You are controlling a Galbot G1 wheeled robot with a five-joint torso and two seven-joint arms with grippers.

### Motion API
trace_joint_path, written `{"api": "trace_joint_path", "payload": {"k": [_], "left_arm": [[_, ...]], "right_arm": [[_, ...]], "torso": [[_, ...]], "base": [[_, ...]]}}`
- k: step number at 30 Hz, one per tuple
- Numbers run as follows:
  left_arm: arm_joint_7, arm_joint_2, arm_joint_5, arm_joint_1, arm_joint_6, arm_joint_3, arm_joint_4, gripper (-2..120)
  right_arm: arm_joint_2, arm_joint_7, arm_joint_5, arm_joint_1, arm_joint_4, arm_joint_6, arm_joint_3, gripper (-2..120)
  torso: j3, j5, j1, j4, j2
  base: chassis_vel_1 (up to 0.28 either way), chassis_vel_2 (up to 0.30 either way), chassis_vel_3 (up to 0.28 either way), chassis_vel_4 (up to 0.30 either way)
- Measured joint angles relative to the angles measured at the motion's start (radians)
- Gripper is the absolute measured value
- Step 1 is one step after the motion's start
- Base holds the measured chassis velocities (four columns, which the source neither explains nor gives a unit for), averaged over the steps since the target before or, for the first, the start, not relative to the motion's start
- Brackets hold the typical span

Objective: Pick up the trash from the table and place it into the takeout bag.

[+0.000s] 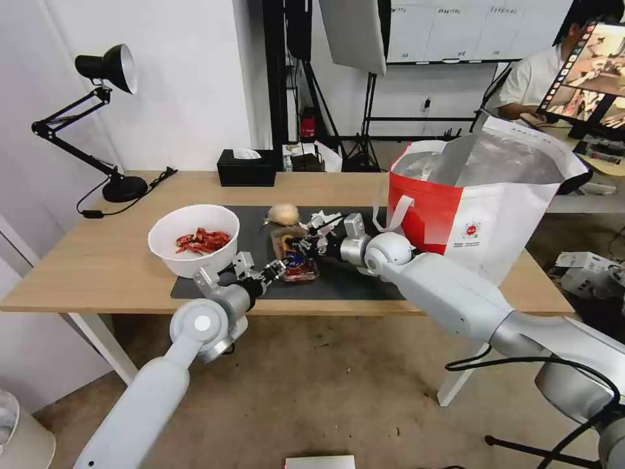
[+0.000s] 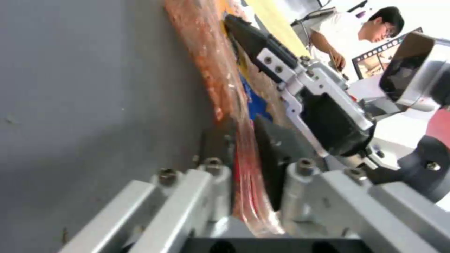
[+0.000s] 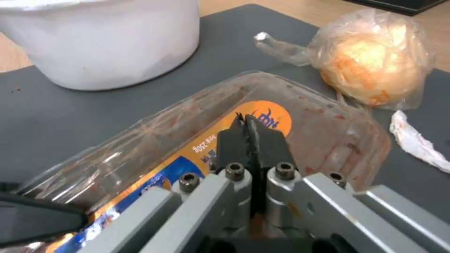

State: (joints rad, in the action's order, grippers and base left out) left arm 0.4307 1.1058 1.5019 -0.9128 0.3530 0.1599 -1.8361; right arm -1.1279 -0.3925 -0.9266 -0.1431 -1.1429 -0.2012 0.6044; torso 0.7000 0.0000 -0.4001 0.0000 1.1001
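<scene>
On the dark mat (image 1: 355, 281) of the table (image 1: 91, 264) lies a clear plastic tray (image 1: 298, 259) with an orange and blue label. My left gripper (image 1: 276, 266) is shut on its reddish near rim (image 2: 244, 158). My right gripper (image 1: 306, 246) is shut on the tray (image 3: 328, 130) from the opposite side, fingers pressed together (image 3: 246, 121). The white bowl (image 1: 193, 238) of red shell scraps stands left of it. A beige wrapped lump (image 1: 284, 213) and crumpled white tissue (image 1: 324, 220) lie just behind. The takeout bag (image 1: 482, 195) stands open at the right.
A black tissue box (image 1: 246, 167) sits at the table's back edge and a black desk lamp (image 1: 107, 130) at the back left. Both arms reach in over the front edge. A white bin (image 1: 19, 436) stands on the floor at lower left.
</scene>
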Motion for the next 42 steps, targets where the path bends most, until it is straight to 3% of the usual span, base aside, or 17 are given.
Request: {"api": "trace_joint_path", "payload": {"k": [3,8,12,16,20,25,26,30,31,34,38,42], "left_arm": [[0.0,0.003,-0.004,-0.002,-0.001,0.0,0.003,0],[-0.001,0.005,-0.012,-0.008,-0.003,0.0,0.004,0],[-0.001,0.005,-0.016,-0.01,-0.01,0.002,-0.001,0],[-0.003,-0.002,-0.018,-0.016,-0.018,0.012,-0.018,0],[-0.007,-0.012,-0.026,-0.023,-0.023,0.028,-0.048,0],[-0.019,-0.038,-0.044,-0.003,-0.042,0.047,-0.085,0],[-0.019,-0.038,-0.044,-0.003,-0.042,0.047,-0.085,0],[-0.022,-0.082,-0.037,0.082,-0.064,0.064,-0.095,0],[-0.022,-0.082,-0.037,0.082,-0.064,0.064,-0.095,0],[-0.029,-0.115,-0.007,0.2,-0.074,0.059,-0.085,0],[-0.029,-0.123,0.018,0.291,-0.078,0.023,-0.072,0],[-0.04,-0.103,0.035,0.464,-0.092,-0.093,-0.04,0]], "right_arm": [[0.003,0.003,-0.008,-0.006,-0.005,0.0,-0.012,0],[0.012,0.014,-0.034,-0.019,-0.02,0.007,-0.032,0],[0.024,0.071,-0.152,-0.056,-0.076,0.042,-0.108,0],[0.059,0.138,-0.259,-0.12,-0.181,0.089,-0.213,17],[0.141,0.226,-0.258,-0.23,-0.35,0.121,-0.312,32],[0.25,0.359,-0.178,-0.47,-0.617,0.188,-0.45,52],[0.25,0.359,-0.178,-0.47,-0.617,0.188,-0.45,52],[0.343,0.407,-0.057,-0.792,-0.834,0.225,-0.657,70],[0.343,0.407,-0.057,-0.792,-0.834,0.225,-0.657,70],[0.397,0.383,0.056,-0.996,-0.931,0.25,-0.774,86],[0.399,0.365,0.128,-1.113,-0.959,0.259,-0.844,95],[0.382,0.352,0.256,-1.273,-0.986,0.273,-0.936,100]], "torso": [[0.0,0.0,0.0,0.0001,0.0],[0.0,0.0,0.0,0.0,0.0],[0.0,0.0,0.0,0.0001,0.0],[0.0,0.0,0.0,0.0001,0.0],[0.0,-0.0001,0.0,0.0,0.0],[0.0,0.0001,0.0,0.0,0.0],[0.0,0.0001,0.0,0.0,0.0],[0.0,0.0001,0.0,-0.0004,0.0],[0.0,0.0001,0.0,-0.0004,0.0],[0.0,-0.0001,0.0,0.0001,0.0],[0.0,0.0001,0.0,0.0003,0.0],[0.0,0.0002,0.0,0.0,0.0]], "base": [[0.0,0.0,0.0,0.0],[0.0,0.0,0.0,0.0],[0.0,0.0,0.0,0.0],[0.0,0.0,0.0,0.0],[0.0,0.0,0.0,0.0],[0.0,0.0,0.0,0.0],[0.0,0.0,0.0,0.0],[0.0,0.0,0.0,0.0],[0.0,0.0,0.0,0.0],[0.0,0.0,0.0,0.0],[0.0,0.0,0.0,0.0],[0.0,0.0,0.0,0.0]]}}
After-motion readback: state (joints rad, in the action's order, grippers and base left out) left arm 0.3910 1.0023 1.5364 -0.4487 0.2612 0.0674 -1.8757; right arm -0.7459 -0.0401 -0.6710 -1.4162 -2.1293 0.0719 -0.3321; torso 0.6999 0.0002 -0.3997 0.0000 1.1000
